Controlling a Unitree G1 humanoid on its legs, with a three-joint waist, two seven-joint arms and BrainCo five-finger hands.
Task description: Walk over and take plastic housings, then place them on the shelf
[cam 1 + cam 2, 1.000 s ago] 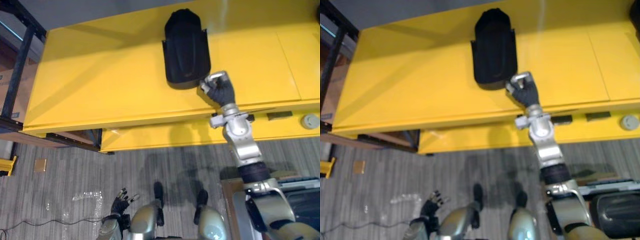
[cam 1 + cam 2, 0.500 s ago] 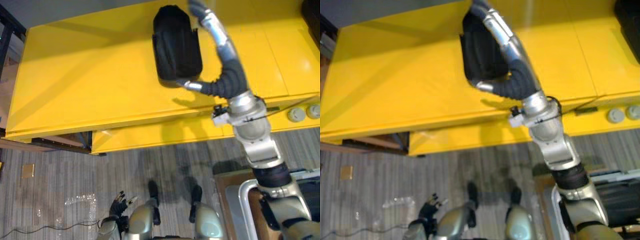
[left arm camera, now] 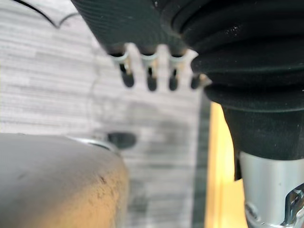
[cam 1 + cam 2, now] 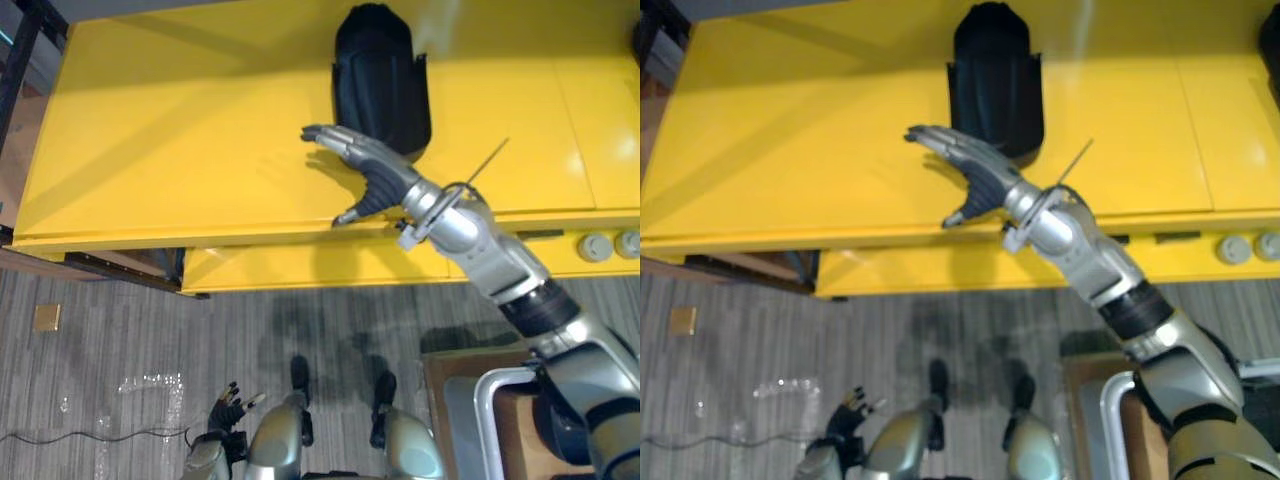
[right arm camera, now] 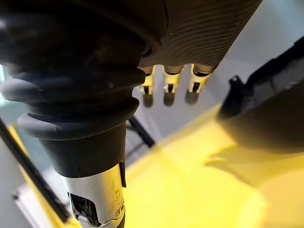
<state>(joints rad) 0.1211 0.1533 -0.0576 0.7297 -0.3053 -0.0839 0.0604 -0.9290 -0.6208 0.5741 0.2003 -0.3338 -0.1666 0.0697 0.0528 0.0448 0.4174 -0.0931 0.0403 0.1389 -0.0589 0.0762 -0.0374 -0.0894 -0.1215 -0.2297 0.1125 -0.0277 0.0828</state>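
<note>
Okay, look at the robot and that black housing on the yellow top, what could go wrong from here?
1. The right hand is open with straight fingers beside the black plastic housing, not gripping it. A sideways move could shove the housing across the yellow surface instead of picking it up.
2. The housing looks broad against that hand, so a one-hand grip may slip. The left hand hangs low, away from the table, and probably cannot help.
</note>
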